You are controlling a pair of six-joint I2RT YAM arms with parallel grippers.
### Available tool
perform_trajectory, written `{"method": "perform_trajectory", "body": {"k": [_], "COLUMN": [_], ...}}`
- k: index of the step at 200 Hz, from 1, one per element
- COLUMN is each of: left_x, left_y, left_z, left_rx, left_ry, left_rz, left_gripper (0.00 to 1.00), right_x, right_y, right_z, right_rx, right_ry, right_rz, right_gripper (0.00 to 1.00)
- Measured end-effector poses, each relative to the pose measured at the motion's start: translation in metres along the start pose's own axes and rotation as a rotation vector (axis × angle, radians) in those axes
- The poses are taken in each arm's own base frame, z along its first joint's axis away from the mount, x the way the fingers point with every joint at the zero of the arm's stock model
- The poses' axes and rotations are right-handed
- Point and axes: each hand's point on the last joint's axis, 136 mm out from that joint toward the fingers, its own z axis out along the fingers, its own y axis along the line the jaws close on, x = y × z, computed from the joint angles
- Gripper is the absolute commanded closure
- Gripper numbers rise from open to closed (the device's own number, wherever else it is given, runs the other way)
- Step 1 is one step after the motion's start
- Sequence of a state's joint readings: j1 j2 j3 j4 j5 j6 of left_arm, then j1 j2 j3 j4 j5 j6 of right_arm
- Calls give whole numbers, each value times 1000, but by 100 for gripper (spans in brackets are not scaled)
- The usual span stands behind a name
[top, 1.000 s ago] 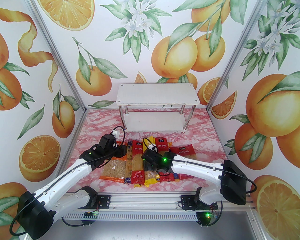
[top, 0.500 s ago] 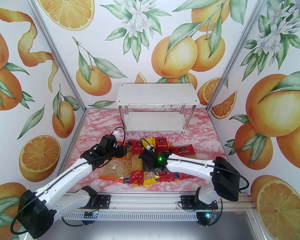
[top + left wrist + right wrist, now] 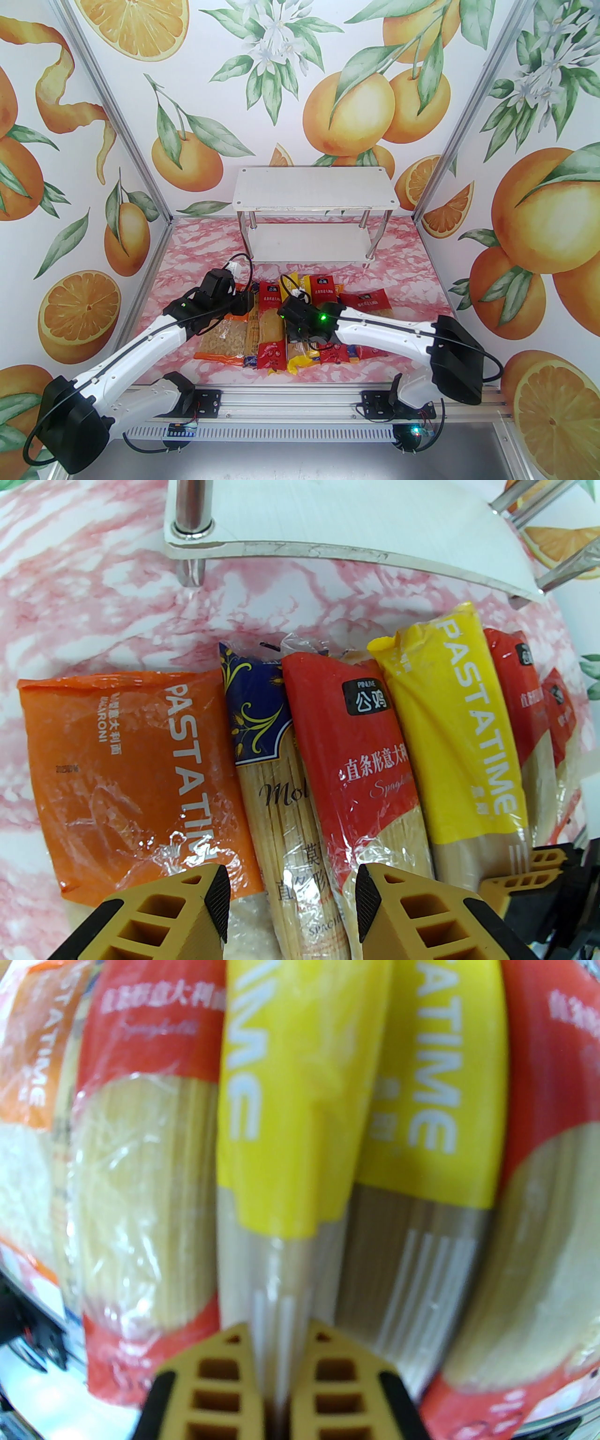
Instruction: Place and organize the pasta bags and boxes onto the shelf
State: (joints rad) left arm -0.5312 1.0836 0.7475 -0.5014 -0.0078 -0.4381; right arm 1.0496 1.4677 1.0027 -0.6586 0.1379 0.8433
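Observation:
The pasta packs lie side by side on the pink table in front of the shelf (image 3: 314, 192), whose two white boards are bare. My left gripper (image 3: 290, 902) is open, one finger on each side of the dark blue spaghetti pack (image 3: 276, 798), between the orange bag (image 3: 126, 770) and a red pack (image 3: 356, 742). From above, the left gripper (image 3: 246, 304) hovers at the row's left end. My right gripper (image 3: 279, 1330) is shut on the clear middle of a yellow spaghetti pack (image 3: 290, 1124). Another yellow pack (image 3: 436, 1100) lies beside it. The right gripper (image 3: 302, 340) sits over the row's middle.
A red wide bag (image 3: 368, 304) ends the row on the right. A strip of bare pink table (image 3: 304, 269) separates the packs from the shelf's chrome legs (image 3: 252, 234). Printed walls close in left and right, and an aluminium rail (image 3: 300, 403) runs along the near edge.
My right gripper's jaws have closed on the yellow pack and that arm has shifted slightly left. The orange bag and its neighbours slid a little leftward. The left jaws narrowed slightly.

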Motion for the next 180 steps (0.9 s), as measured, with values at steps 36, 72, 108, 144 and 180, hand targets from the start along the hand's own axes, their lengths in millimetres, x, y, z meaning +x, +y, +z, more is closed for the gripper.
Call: {"method": "perform_trajectory", "body": {"k": [36,72,108,144,180], "left_x": [0,1,5,6,7], "left_y": [0,0,0,1,0], "left_z": [1,4,10,12,14], "left_rx": [0,-1,-3,-5,-5], "left_ry": [0,6,30,38,46], "left_rz": [1,1,3,4,10], "left_gripper": [51,51,52,52,52], "right_x": [-29,-48,-35,-21,-22], "right_y": [-17,-47,-72,-85,-85], "right_z": [-42,-64,-53,-42,-38], "right_rx": [-70,-95,-76,-70,-92], "right_ry": [-96,-140,-40,50,66], "right_rz": [50,113,120,115,96], "right_gripper": [100,100,100,100,100]}}
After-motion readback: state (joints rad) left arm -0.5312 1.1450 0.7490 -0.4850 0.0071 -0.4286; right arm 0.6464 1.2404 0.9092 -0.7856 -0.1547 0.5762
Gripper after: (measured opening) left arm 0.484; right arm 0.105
